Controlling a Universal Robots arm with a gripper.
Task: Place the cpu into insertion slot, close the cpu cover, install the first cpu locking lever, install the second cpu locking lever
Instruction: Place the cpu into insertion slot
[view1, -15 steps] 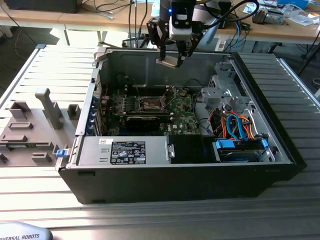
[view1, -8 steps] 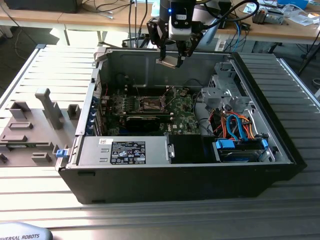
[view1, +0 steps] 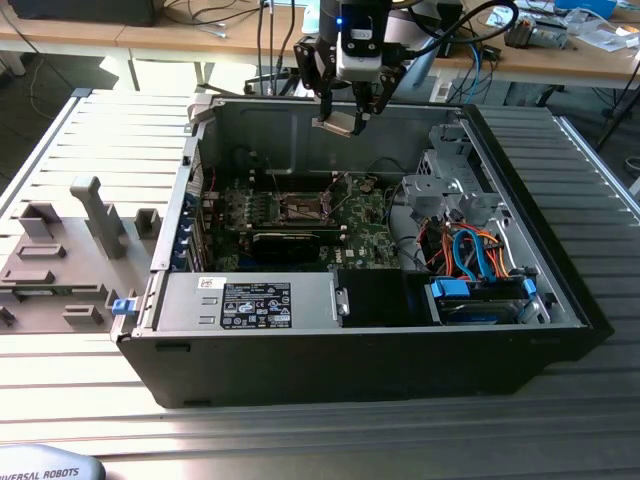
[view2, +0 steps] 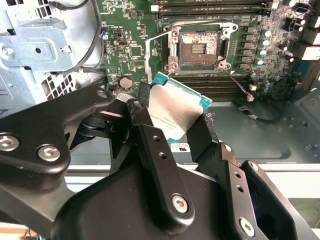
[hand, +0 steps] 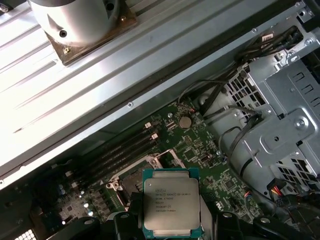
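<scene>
My gripper (view1: 345, 122) hangs over the far wall of the open computer case (view1: 560, 290), shut on the cpu (view1: 338, 124). The cpu (view2: 172, 112) is a flat square chip with a dull silver top and a teal edge, clamped by its two sides between the black fingers (view2: 139, 117). It is tilted in the second wrist view and lies flat in the first wrist view, cpu (hand: 171, 207). Below it on the green board the insertion slot (view2: 197, 47) lies open with its contacts bare, also insertion slot (view1: 300, 208). I cannot tell the cpu cover from the slot's metal frame.
A thin wire lever (view2: 149, 55) runs beside the slot. A black card (view1: 290, 240) lies just in front of it. A metal drive cage (view1: 445, 185) and orange and blue cables (view1: 480, 255) fill the exterior view's right. Grey fixtures (view1: 100, 215) stand outside the case.
</scene>
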